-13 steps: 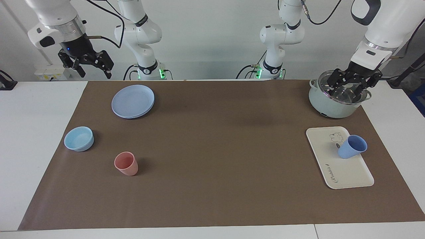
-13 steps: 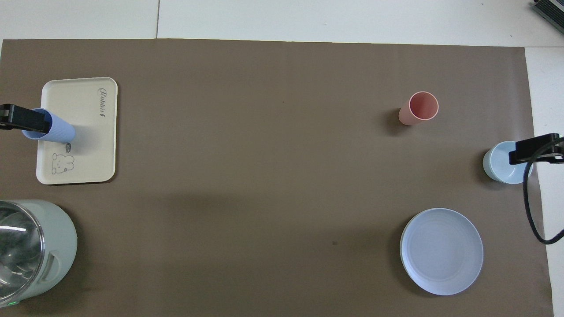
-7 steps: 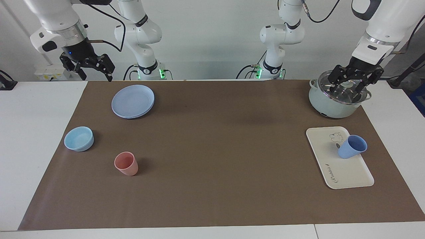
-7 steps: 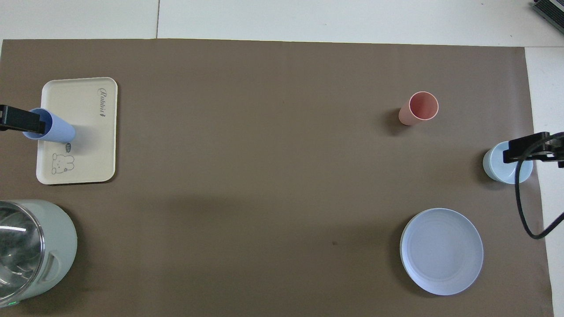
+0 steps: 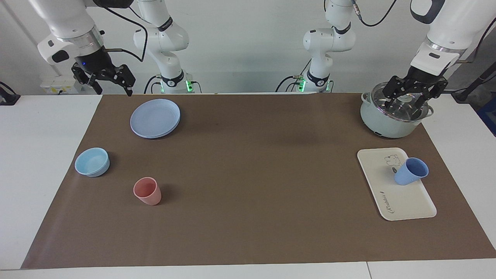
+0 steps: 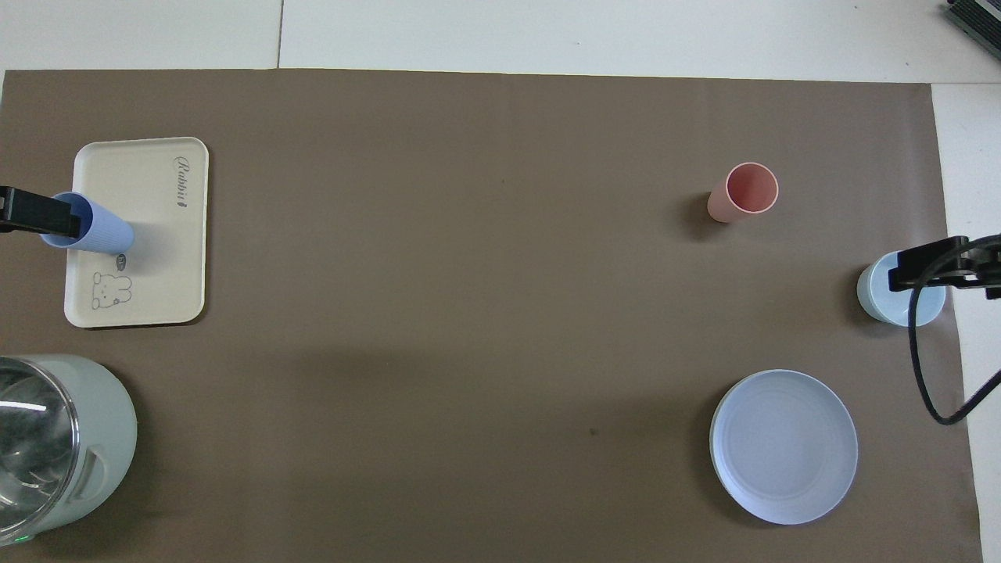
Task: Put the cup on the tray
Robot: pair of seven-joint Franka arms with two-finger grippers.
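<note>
Cup: the periwinkle-blue tumbler (image 5: 411,171) sat upright on the tray, close to the long rim toward the left arm's end of the table, right beside the little cartoon animal drawing. Nothing was holding it.

Tray: the cream tray (image 5: 403,201) lay flat on the brown mat (image 5: 248,174) at roughly 3 o'clock in the facing view, with the script lettering at the end farther from the robots.

Left gripper: this one (image 5: 411,99) hung up in the air over the glass-lidded pot (image 5: 387,124), at about 12 o'clock from the cup and well apart from it. Fingers were spread wide, with nothing between them.

Right gripper: it (image 5: 111,82) waited up high at about 10 o'clock in the facing view, over the mat's edge near the blue plate (image 5: 155,118). Its pincer was set wide open.

Other stuff: the salmon-pink tumbler (image 5: 147,191) and the light-blue bowl (image 5: 92,162) stood toward the right arm's end, both farther from the robots than the plate.
</note>
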